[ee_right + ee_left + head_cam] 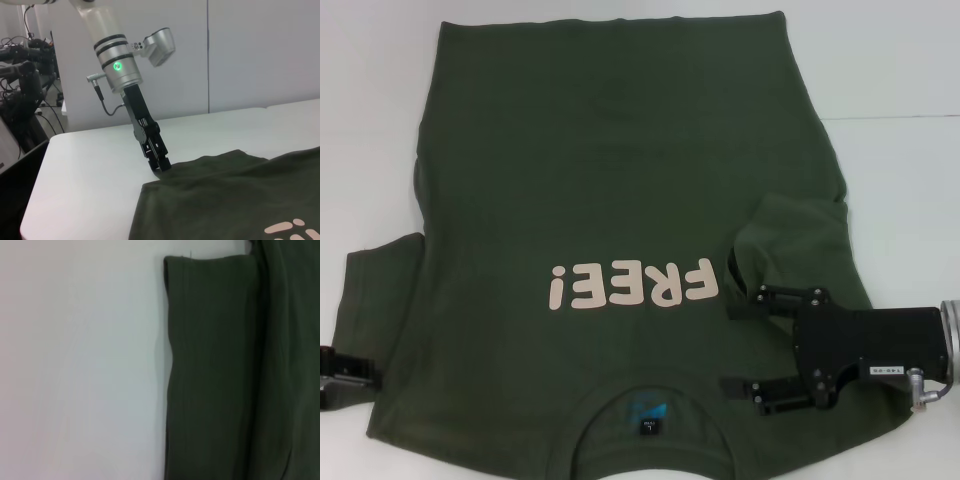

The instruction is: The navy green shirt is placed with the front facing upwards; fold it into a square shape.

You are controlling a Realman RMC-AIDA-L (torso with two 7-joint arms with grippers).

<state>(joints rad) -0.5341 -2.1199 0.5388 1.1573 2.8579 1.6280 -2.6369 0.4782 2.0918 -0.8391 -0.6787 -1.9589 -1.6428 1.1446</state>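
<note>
The navy green shirt (610,180) lies front up on the white table, its collar and black neck label (649,424) nearest me and the pink "FREE!" lettering (632,285) across the chest. Its right sleeve (790,235) is folded inward onto the body. My right gripper (745,342) is open and empty over the shirt's right shoulder area. My left gripper (340,372) is at the outer edge of the left sleeve (380,270); the right wrist view shows its tip (162,166) touching the sleeve's corner. The left wrist view shows that sleeve (215,370) lying flat.
The white table (900,70) extends around the shirt on both sides. In the right wrist view, a white wall stands behind the table, and dark equipment with cables (22,90) stands beyond the table's edge.
</note>
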